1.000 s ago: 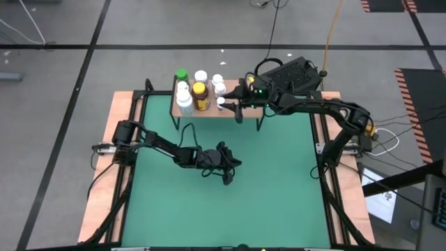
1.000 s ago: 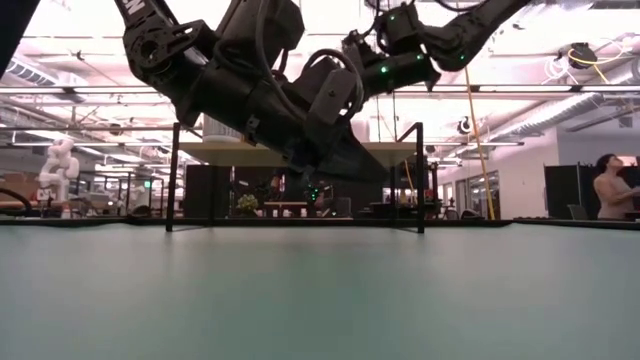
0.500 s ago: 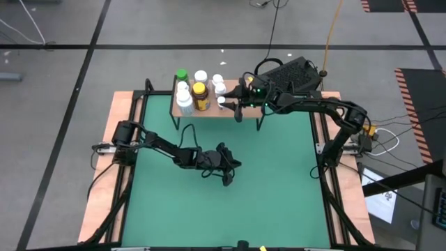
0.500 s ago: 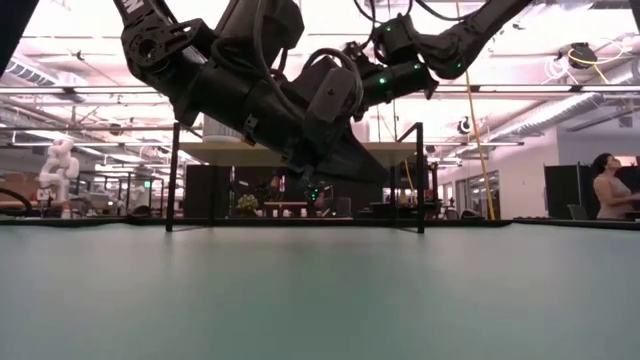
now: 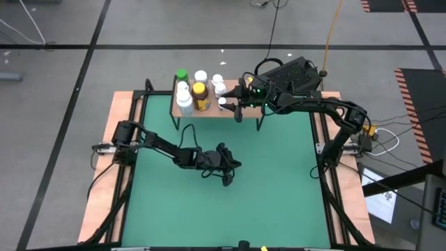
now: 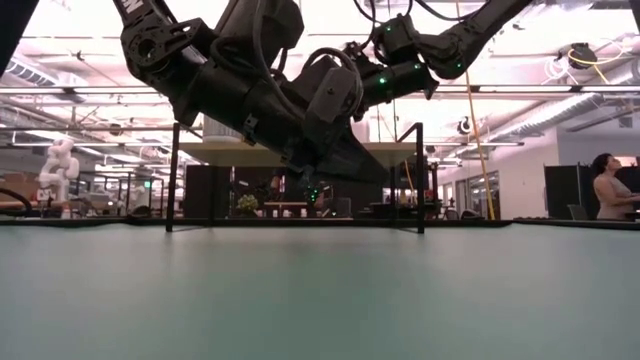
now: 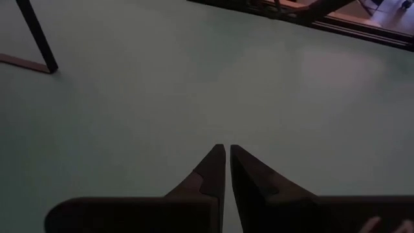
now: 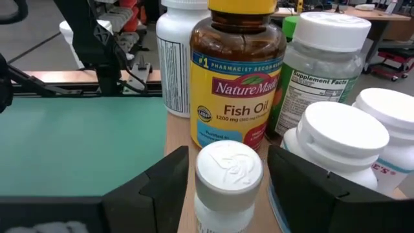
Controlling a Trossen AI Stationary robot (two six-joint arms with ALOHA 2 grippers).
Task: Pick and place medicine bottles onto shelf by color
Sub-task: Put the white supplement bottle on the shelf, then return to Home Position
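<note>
Rigid, light and smooth-sided, the small white bottle (image 8: 228,178) stands on the shelf (image 5: 209,109) between the right pincer's (image 5: 227,104) spread fingers, best gripped low on its body; left pincer (image 7: 227,155) pressed together over the desk (image 5: 279,174).

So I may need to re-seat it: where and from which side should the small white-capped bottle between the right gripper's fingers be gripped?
Grip the small white-capped bottle around its body just below the cap, from the shelf's open table-facing edge. It stands upright there, with the fish oil bottle crowding beside it. The right gripper already straddles it, open.
</note>
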